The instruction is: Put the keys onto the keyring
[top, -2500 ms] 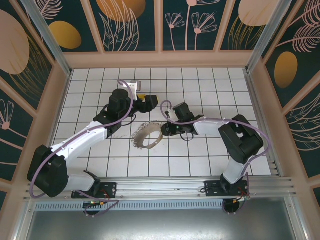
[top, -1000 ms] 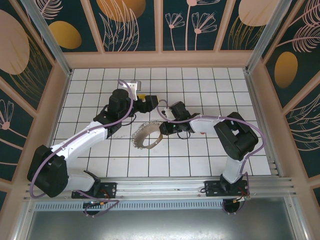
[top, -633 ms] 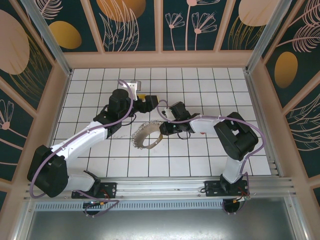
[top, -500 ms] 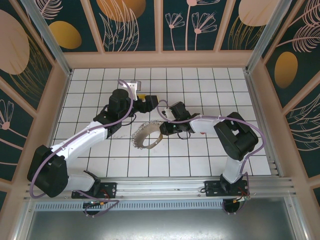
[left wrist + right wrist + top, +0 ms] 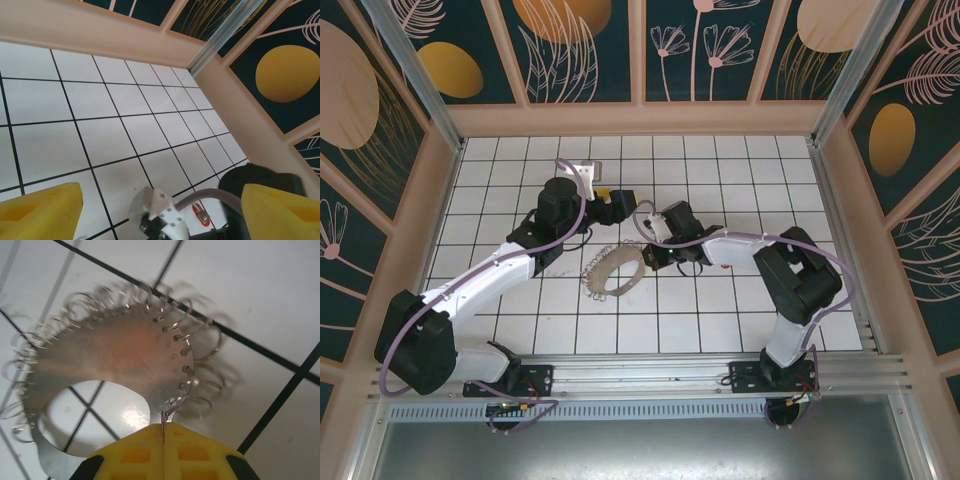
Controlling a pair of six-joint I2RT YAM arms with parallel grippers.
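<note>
The keyring (image 5: 115, 355) is a flat silvery loop edged with many small wire rings, lying on the white tiles at mid-table (image 5: 608, 265). My right gripper (image 5: 163, 432) is shut, its yellow pads pinching one thin wire ring at the loop's near edge; from above it sits at the loop's right side (image 5: 642, 258). My left gripper (image 5: 618, 205) hangs open just behind, its yellow fingers (image 5: 40, 212) wide apart with nothing between them. A tiny red-rimmed piece with a silvery middle (image 5: 201, 214) shows past the right wrist; I cannot tell whether it is the key or a mark on the arm.
The right arm's white wrist mount (image 5: 157, 210) and its grey cable (image 5: 210, 197) lie close below my left fingers. A pink wall (image 5: 125, 35) and a metal corner post (image 5: 225, 30) bound the tiled floor at the back and sides.
My right gripper's jaws have closed fully on the loop's edge. The loop has shifted slightly with it. The left arm has stayed still and open.
</note>
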